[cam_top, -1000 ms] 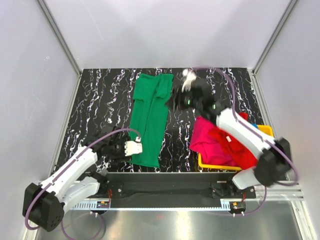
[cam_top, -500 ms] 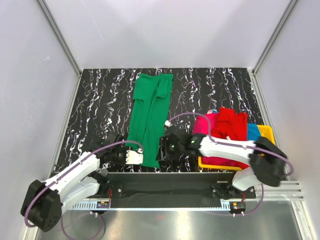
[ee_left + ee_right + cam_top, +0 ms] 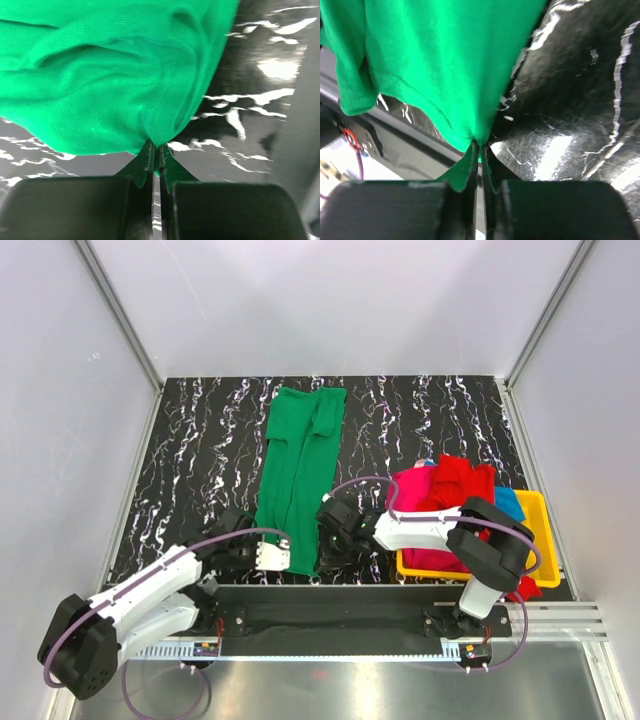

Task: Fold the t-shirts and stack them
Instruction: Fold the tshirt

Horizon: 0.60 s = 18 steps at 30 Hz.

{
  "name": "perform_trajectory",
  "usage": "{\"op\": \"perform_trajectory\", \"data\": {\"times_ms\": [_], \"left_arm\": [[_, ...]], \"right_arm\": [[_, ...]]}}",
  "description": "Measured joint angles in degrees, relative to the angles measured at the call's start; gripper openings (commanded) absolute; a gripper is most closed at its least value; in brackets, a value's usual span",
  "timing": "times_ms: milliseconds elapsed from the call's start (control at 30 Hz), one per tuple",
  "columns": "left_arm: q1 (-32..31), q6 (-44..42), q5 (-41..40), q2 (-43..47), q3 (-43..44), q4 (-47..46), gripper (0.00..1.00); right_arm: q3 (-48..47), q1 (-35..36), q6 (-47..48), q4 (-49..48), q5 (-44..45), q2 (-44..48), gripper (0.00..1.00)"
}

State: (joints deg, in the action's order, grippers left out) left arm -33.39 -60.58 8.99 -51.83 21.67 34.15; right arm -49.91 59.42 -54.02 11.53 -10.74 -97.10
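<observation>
A green t-shirt (image 3: pixel 298 465) lies folded into a long strip down the middle of the black marbled table. My left gripper (image 3: pixel 268 556) is shut on its near left corner, the green t-shirt (image 3: pixel 115 85) pinched between the jaws of the left gripper (image 3: pixel 156 150). My right gripper (image 3: pixel 328 540) is shut on the near right corner, where the green t-shirt (image 3: pixel 445 65) bunches into the tips of the right gripper (image 3: pixel 479 147). A red t-shirt (image 3: pixel 462 483), a magenta-pink t-shirt (image 3: pixel 418 502) and a blue t-shirt (image 3: pixel 510 502) are heaped in the tray.
The yellow tray (image 3: pixel 545 540) stands at the near right of the table. Grey walls close in the table (image 3: pixel 200 440) on three sides. A black rail (image 3: pixel 330 600) runs along the near edge, just on the near side of both grippers.
The right arm swung from the far end of the shirt down to its near right corner. Both grippers closed on the green t-shirt's near corners.
</observation>
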Motion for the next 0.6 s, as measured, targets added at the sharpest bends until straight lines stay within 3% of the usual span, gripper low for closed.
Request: {"op": "perform_trajectory", "data": {"times_ms": [67,333,600], "left_arm": [[-0.70,1.31,0.50,0.04,1.33,3.69,0.00],[-5.09,6.67,2.56,0.20,10.45,18.86,0.00],[-6.49,12.59,4.02,-2.78,19.32,27.41,0.00]], "right_arm": [[0.00,0.02,0.07,-0.09,-1.25,-0.17,0.00],[0.44,0.07,0.24,3.37,-6.32,1.84,0.00],[-3.06,-0.24,4.15,17.51,-8.46,7.21,0.00]]}}
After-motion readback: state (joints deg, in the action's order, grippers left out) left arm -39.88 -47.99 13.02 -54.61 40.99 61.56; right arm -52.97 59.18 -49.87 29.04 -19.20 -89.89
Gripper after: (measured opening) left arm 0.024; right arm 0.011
